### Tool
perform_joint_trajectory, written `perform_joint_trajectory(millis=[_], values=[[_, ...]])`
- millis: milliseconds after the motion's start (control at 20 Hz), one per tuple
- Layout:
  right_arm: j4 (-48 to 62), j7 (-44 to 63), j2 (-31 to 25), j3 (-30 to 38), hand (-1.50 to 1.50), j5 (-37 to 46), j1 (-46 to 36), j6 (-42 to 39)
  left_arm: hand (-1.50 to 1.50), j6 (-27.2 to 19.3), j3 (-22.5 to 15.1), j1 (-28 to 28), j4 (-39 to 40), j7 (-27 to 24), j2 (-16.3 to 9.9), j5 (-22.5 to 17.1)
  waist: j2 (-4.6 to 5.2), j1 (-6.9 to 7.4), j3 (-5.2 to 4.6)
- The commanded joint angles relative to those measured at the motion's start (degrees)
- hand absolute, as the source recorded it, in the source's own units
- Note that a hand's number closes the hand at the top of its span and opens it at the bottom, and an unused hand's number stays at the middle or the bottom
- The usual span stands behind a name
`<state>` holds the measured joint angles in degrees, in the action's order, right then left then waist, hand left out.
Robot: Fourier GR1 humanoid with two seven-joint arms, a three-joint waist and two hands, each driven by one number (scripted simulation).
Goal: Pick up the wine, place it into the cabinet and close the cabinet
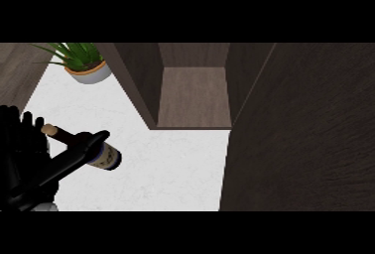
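Observation:
The wine bottle (108,155) is dark with a pale label and a cork end (50,130). It is held tilted in my left hand above the left of the white counter (176,168), neck pointing up-left. My left hand (29,154) is at the left edge, its thumb (82,147) curled across the bottle's middle and its other fingers behind the neck, hiding much of the glass. The cabinet (194,94) stands open at the top centre, up and to the right of the bottle, with a bare shelf inside. Its dark door (307,129) swings out over the right side. My right hand does not show.
A potted green plant (84,63) in a white pot sits at the counter's far left corner. The cabinet's left wall (135,84) juts out between the plant and the shelf. The open door covers the whole right part of the view.

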<state>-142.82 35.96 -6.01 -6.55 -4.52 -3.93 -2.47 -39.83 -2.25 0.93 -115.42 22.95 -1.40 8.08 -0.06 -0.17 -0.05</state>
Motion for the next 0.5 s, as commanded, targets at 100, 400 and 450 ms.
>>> perform_joint_trajectory(millis=[100, 400, 450], values=[[-7.7, 4.9, -0.5, 1.2, -1.50, -4.2, 1.0, -0.2, -1.50, 2.3, 3.7, 2.2, 6.9, -10.7, 1.0, -5.1, -0.01, -0.01, 0.01], [-6.9, 6.6, -0.7, 4.2, -1.50, -6.6, -2.7, 0.4, -1.50, 6.3, 8.2, 2.2, 10.9, -15.8, -0.3, -12.4, 0.00, 0.03, 0.01], [-6.9, 1.6, 1.2, 1.6, -1.50, -4.5, 4.0, -1.2, -1.50, 4.9, 5.8, 3.1, 11.2, -15.8, 1.3, -10.2, -0.01, -0.09, 0.06]])
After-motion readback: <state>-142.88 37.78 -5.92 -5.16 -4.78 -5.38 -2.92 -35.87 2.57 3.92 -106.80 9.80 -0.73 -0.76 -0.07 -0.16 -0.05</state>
